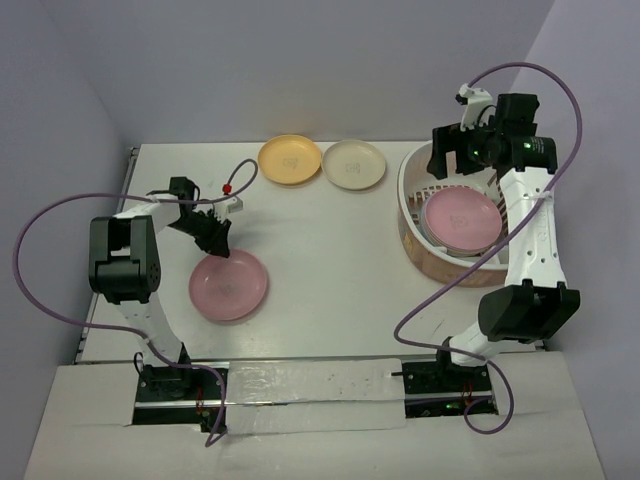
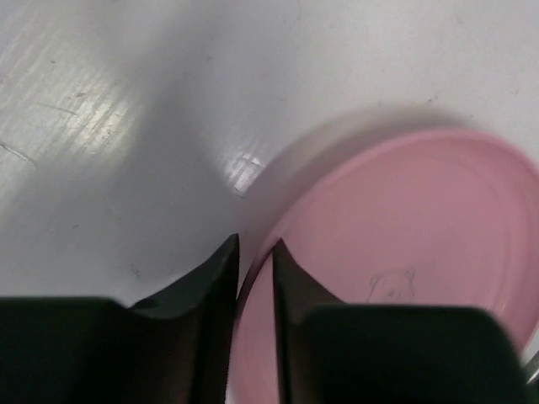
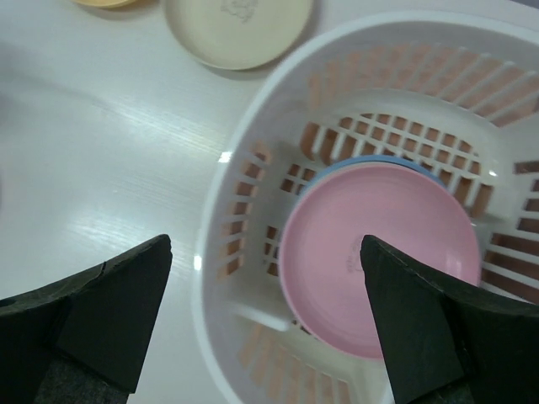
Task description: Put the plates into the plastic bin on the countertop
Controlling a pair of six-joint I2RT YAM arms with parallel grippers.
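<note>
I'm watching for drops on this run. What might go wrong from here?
1. The left gripper pinches only the thin rim of the pink plate, so the plate may tilt or slip out when lifted.
2. The plastic bin sits across the table, under the open right gripper. The arms may crowd each other there.

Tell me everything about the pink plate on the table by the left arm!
The pink plate is small, round and shallow, with a faint little bear face in its middle. It looks like smooth matte plastic. It lies flat and empty on the white table, just in front of the left arm. The left hand has one finger on each side of its rim, close together; whether they pinch it cannot be told.
</note>
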